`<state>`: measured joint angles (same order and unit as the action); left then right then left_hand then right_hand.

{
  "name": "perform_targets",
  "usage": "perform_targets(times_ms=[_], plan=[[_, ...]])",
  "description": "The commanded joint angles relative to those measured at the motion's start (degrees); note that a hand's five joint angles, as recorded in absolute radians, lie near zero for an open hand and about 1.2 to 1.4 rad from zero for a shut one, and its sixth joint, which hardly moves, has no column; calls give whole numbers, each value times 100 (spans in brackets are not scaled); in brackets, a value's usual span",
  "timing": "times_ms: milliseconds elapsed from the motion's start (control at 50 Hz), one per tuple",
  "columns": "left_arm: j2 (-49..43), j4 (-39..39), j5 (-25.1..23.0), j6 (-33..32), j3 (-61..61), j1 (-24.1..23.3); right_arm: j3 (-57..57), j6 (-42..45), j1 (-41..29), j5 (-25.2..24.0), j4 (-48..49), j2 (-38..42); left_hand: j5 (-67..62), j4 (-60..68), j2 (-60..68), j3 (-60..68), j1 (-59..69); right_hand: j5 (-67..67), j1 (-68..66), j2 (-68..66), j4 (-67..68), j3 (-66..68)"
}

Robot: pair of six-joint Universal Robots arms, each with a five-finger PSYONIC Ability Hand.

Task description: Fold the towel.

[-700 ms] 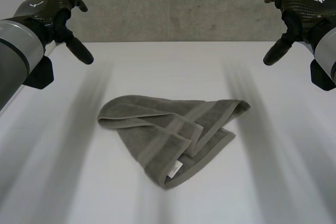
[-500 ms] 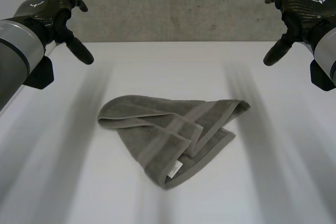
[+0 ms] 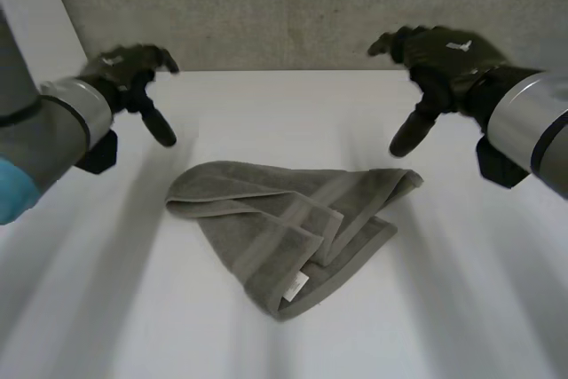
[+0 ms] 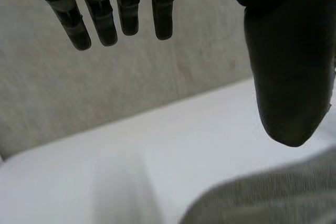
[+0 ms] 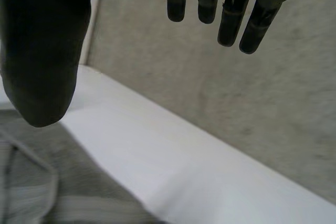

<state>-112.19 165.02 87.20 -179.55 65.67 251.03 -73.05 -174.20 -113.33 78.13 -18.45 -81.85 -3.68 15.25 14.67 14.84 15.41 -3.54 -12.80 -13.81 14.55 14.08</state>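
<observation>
With left robot hand (image 3: 131, 77) and right robot hand (image 3: 437, 58) released above the rumpled towel (image 3: 275, 228) (flat on the tabletop (image 3: 497, 308)), we judge each should pinch its nearest end.

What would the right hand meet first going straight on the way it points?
Probably the grey wall: the right hand points over the far edge of the white table, past the towel near its thumb. Depth unclear.

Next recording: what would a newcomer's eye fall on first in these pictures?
The grey towel lies loosely bunched and half folded in the middle of the white table. Next come the two black hands, open above its far side: the left hand by the towel's left end and the right hand by its right end, neither holding it.
</observation>
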Motion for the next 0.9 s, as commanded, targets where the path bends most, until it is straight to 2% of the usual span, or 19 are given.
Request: perform_targets(times_ms=[20, 120, 220, 320, 380, 480, 500, 540, 600, 680, 720, 760, 780, 820, 900], plan=[[-838, 13, -476, -439, -37, 113, -262, 53, -223, -78, 236, 651, 246, -402, -345, -362, -418, 354, 280, 381, -455, -408], [-1297, 21, -476, -660, -2, 122, -341, 26, -672, -8, 483, 1321, 229, -386, -328, -345, -402, 354, 280, 381, -455, -408], [-1814, 205, -432, -862, 51, 104, -569, 9, -795, 421, 1149, 2067, 179, -335, -278, -295, -351, 354, 280, 381, -455, -408], [-2053, 549, -362, -1029, 86, 69, -772, -9, -910, 598, 1573, 2314, 128, -285, -227, -244, -301, 26, -48, 53, -127, -80], [-2114, 813, -160, -1108, 130, 69, -912, -9, -998, 616, 1810, 2411, 77, -234, -177, -194, -250, -428, -502, -401, 327, 374], [-2132, 1339, 270, -1126, 270, 69, -1096, -18, -1129, 625, 2301, 2472, -23, -134, -76, -93, -150, -2373, -2447, -2347, 2272, 2319], [-2132, 1340, 271, -1126, 270, 69, -1097, -18, -1129, 625, 2302, 2472, -23, -133, -76, -93, -149, -2379, -2453, -2353, 2279, 2325], [-2140, 1445, 315, -1134, 332, 69, -1184, -35, -1129, 625, 2565, 2472, -90, -66, -9, -26, -82, -3584, -3659, -3558, 3484, 3531], [-2149, 1454, 315, -1134, 358, 69, -1255, -131, -1138, 616, 2750, 2472, -191, 34, 92, 75, 18, -4361, -4435, -4335, 4260, 4307], [-2158, 1454, 315, -1134, 358, 69, -1273, -316, -1130, 590, 2803, 2499, -443, 286, 344, 327, 270, -4298, -4372, -4271, 4197, 4244], [-2158, 1454, 315, -1126, 358, 69, -1246, -413, -1129, 590, 2795, 2525, -528, 371, 429, 412, 355, -3859, -3934, -3833, 3759, 3806], [-2123, 1454, 315, -1126, 358, 69, -1185, -571, -1129, 581, 2760, 2551, -595, 439, 496, 479, 423, -1736, -1810, -1709, 1635, 1682], [-2123, 1454, 315, -1126, 358, 69, -1185, -571, -1129, 581, 2759, 2552, -595, 439, 496, 479, 423, -1723, -1798, -1697, 1623, 1669], [-2097, 1454, 315, -1134, 358, 69, -1132, -650, -1112, 590, 2681, 2543, -595, 439, 496, 479, 423, -633, -708, -607, 533, 580], [-2079, 1445, 315, -1134, 358, 69, -1045, -685, -1112, 590, 2418, 2534, -612, 455, 513, 496, 439, -160, -234, -133, 59, 106]])
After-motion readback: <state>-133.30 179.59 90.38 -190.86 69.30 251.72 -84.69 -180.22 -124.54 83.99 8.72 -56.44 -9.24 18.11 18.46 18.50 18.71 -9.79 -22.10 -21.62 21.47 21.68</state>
